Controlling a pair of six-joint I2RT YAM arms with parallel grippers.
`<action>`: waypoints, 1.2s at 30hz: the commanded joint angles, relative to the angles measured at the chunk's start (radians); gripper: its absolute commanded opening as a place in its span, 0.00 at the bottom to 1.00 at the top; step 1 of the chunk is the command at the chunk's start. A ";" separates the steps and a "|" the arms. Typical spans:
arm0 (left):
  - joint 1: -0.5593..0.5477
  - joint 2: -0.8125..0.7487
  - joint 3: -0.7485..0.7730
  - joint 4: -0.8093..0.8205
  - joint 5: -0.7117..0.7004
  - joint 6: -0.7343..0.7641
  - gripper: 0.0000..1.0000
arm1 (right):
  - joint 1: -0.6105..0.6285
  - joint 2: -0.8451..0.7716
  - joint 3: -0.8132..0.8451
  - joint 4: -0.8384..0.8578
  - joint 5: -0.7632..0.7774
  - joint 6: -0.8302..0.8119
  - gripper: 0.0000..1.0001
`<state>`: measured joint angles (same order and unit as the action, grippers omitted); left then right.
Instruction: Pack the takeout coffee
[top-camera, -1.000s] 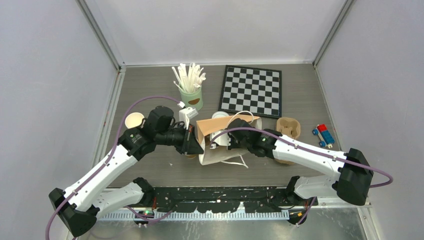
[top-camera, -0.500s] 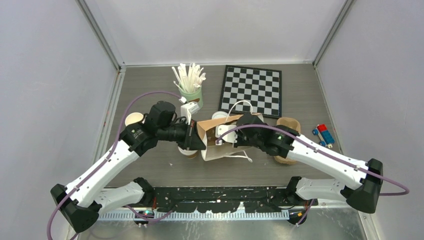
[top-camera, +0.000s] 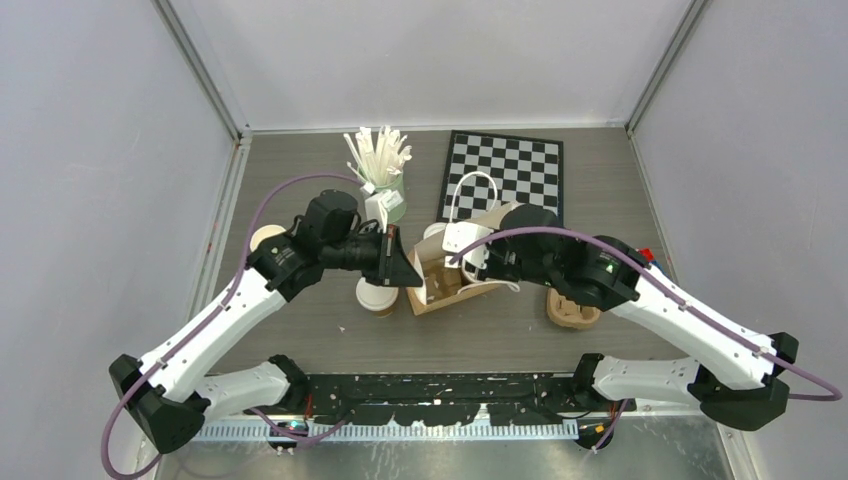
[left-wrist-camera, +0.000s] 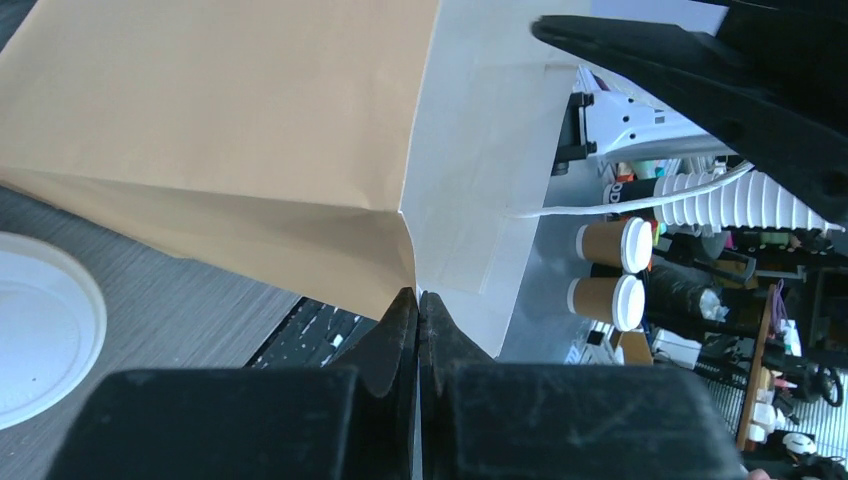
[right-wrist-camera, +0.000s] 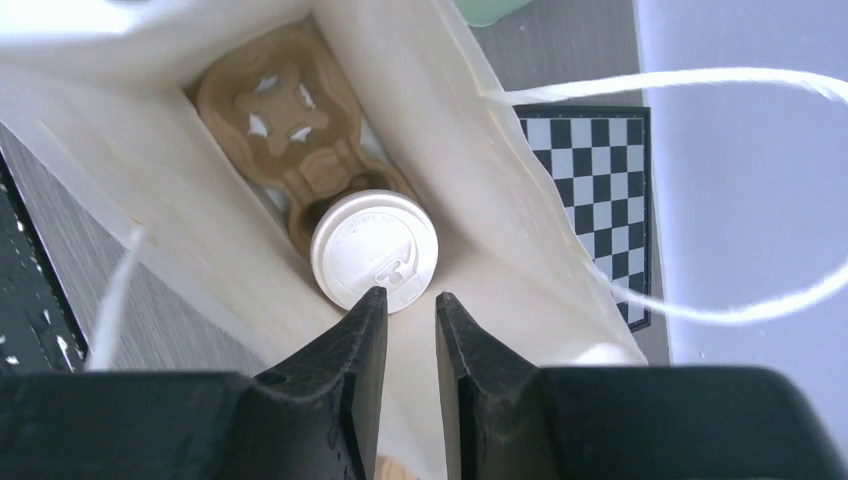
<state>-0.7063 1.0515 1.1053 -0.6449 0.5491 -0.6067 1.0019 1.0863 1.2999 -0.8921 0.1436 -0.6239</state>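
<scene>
A brown paper bag (top-camera: 450, 287) with a white inside stands open at the table's middle. In the right wrist view, a lidded tan cup (right-wrist-camera: 372, 250) sits in a brown pulp tray (right-wrist-camera: 270, 100) at the bag's bottom. A second lidded cup (top-camera: 378, 297) stands on the table left of the bag, and its lid shows in the left wrist view (left-wrist-camera: 40, 340). My left gripper (top-camera: 408, 272) is shut on the bag's left rim (left-wrist-camera: 417, 293). My right gripper (top-camera: 472, 268) hovers over the bag's mouth, slightly open and empty (right-wrist-camera: 408, 295).
An open lidless cup (top-camera: 265, 237) stands at the left behind my left arm. A loose white lid (top-camera: 435, 232) lies behind the bag. A mint-green can of white sticks (top-camera: 385, 195), a chessboard (top-camera: 505, 180) and a second pulp tray (top-camera: 572, 310) surround the bag.
The bag has gone from lying flat to standing more upright. My right gripper came up out of it, leaving the cup inside. My left gripper moved right and farther, still holding the rim.
</scene>
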 joint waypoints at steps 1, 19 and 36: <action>0.002 0.043 0.064 0.075 -0.022 -0.078 0.00 | 0.004 -0.037 0.081 0.004 0.044 0.099 0.30; 0.004 0.205 0.143 0.146 -0.106 -0.189 0.00 | 0.003 -0.052 0.244 0.124 0.261 0.392 0.43; 0.021 0.081 0.342 -0.213 -0.555 -0.037 0.75 | 0.035 0.150 0.443 0.032 0.135 0.771 0.87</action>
<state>-0.6964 1.2331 1.3193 -0.6937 0.2600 -0.7151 1.0050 1.1652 1.6650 -0.8673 0.3298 0.0368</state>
